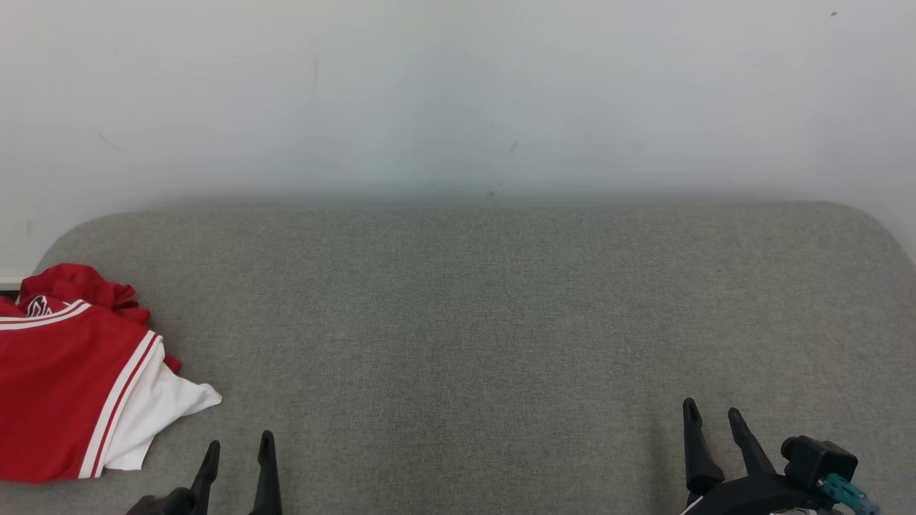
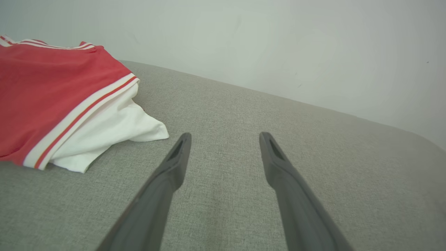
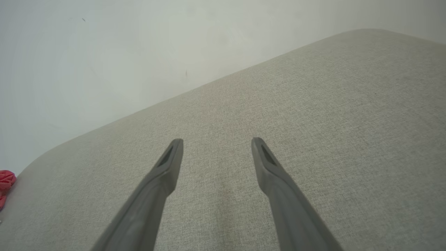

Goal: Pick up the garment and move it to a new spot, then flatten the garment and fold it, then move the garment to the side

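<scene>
The garment (image 1: pixel 64 386) is red with white stripes and a white lower part; it lies bunched at the far left of the grey surface (image 1: pixel 472 322). In the left wrist view the garment (image 2: pixel 59 101) lies up and left of my fingers, apart from them. My left gripper (image 1: pixel 240 443) stands open at the lower left, just right of the garment's white corner, holding nothing. My right gripper (image 1: pixel 712 411) stands open at the lower right over bare fabric. A sliver of the red garment (image 3: pixel 5 183) shows at the left edge of the right wrist view.
The grey padded surface has rounded far corners and ends against a pale wall (image 1: pixel 458 93). Its front edge lies below the head view.
</scene>
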